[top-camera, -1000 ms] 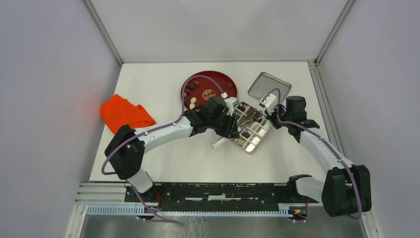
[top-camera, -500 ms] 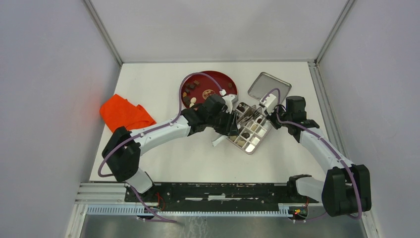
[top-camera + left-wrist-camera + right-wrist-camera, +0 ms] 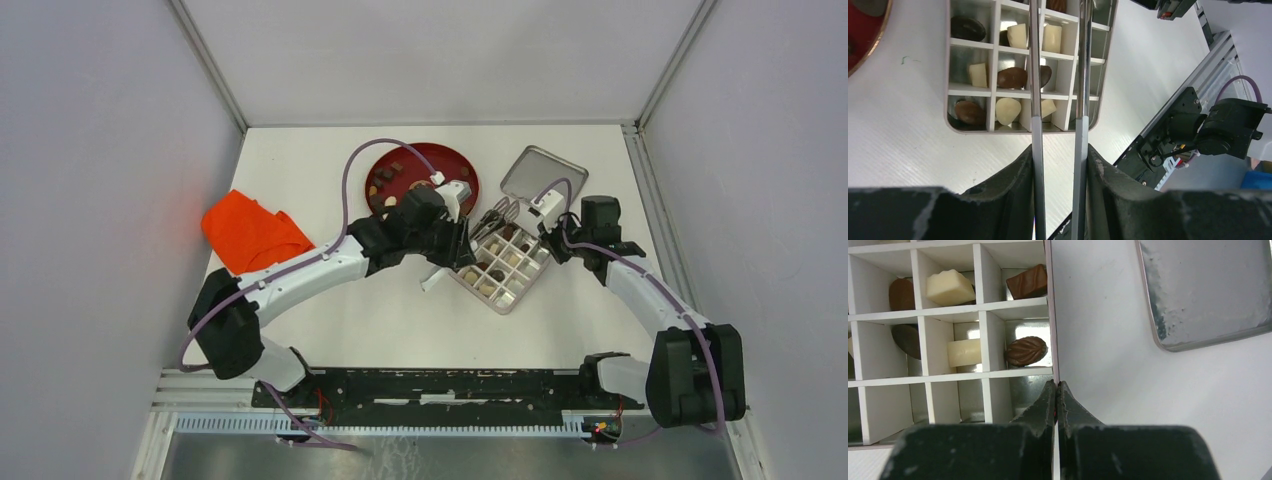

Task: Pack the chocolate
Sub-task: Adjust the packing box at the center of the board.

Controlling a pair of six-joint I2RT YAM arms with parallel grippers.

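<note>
While pieces of chocolate remain on the red plate, packing is judged part done.

Far left on the worktop lies an orange cloth, well apart from the work. The plate sits next to the right, at the far side, with several dark and pale pieces loose on it.

The left gripper has its jaws narrow, clamped on the metal tweezers. The two tweezer arms run side by side over the compartment box, and a gap shows between them. Their tips are out of the wrist view and too small in the overhead view, so whether they carry a piece cannot be told.

The box lies just right of the plate. Many cells hold one piece each, brown or cream. Several cells near the right arm show bare metal.

The right gripper has its jaws closed at the box's side wall, and the rim runs in between the tips. This is judged a steadying pinch.

The tin lid lies open-side up beyond the right gripper, apart from the box.

Recommended practice: keep the right pinch firm. Squeeze the tweezers evenly, bring the tips down upright over a bare cell, clear of the white dividers, and release low.
</note>
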